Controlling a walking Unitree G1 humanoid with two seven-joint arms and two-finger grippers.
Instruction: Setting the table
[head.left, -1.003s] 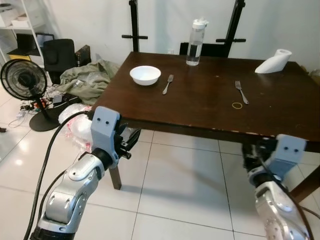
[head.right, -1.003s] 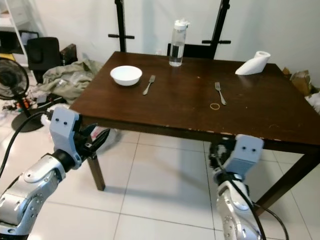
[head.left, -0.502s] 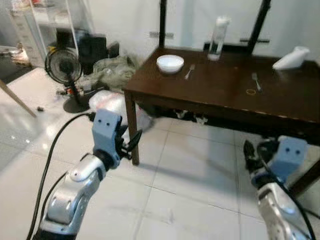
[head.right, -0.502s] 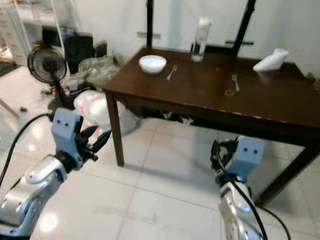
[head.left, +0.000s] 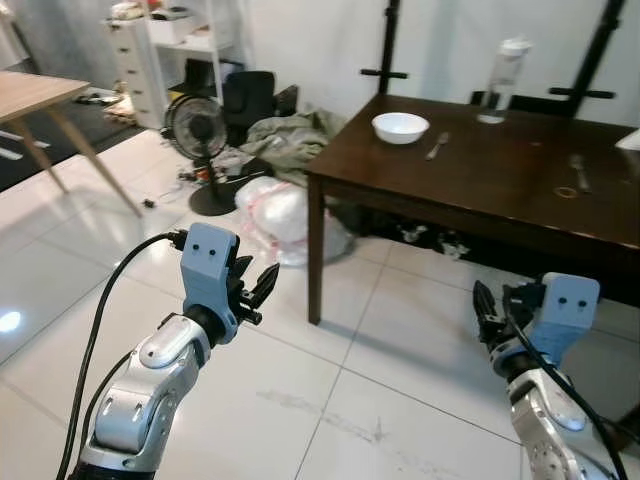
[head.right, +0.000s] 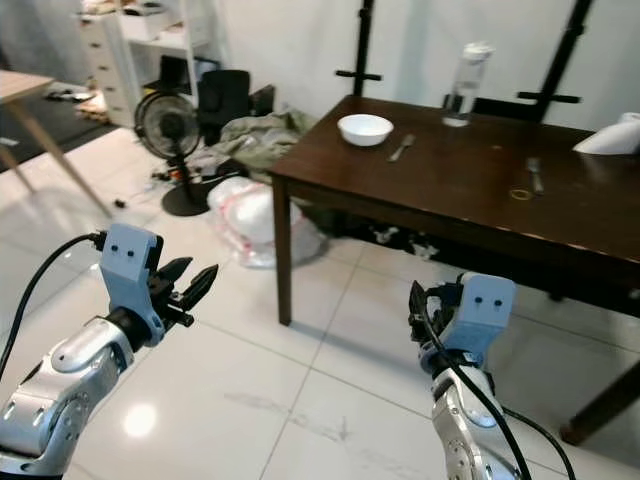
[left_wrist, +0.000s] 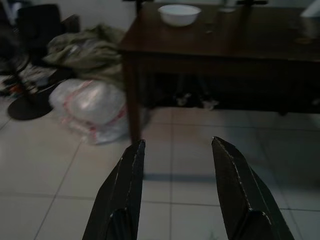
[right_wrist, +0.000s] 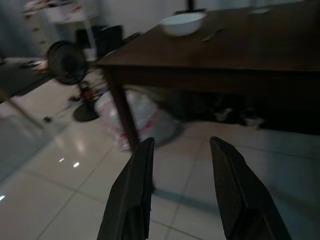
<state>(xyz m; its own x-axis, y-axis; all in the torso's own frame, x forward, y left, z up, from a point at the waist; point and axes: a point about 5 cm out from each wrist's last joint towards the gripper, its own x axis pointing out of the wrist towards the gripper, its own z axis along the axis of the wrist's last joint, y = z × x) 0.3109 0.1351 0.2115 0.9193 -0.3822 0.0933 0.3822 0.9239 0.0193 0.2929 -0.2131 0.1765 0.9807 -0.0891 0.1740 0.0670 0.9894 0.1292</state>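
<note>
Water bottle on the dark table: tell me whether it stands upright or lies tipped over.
Upright. The water bottle stands on its base at the far edge of the dark table, cap uppermost, beyond the white bowl.

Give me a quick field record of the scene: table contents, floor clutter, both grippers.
table: dark wood, ahead and to the right
on table: white bowl, fork beside it, water bottle at far edge, second fork, rubber band, white roll
floor clutter: fan, plastic bag by the table leg, heap of cloth
left gripper: open, empty, over floor tiles
right gripper: open, empty, low, short of the table
</note>
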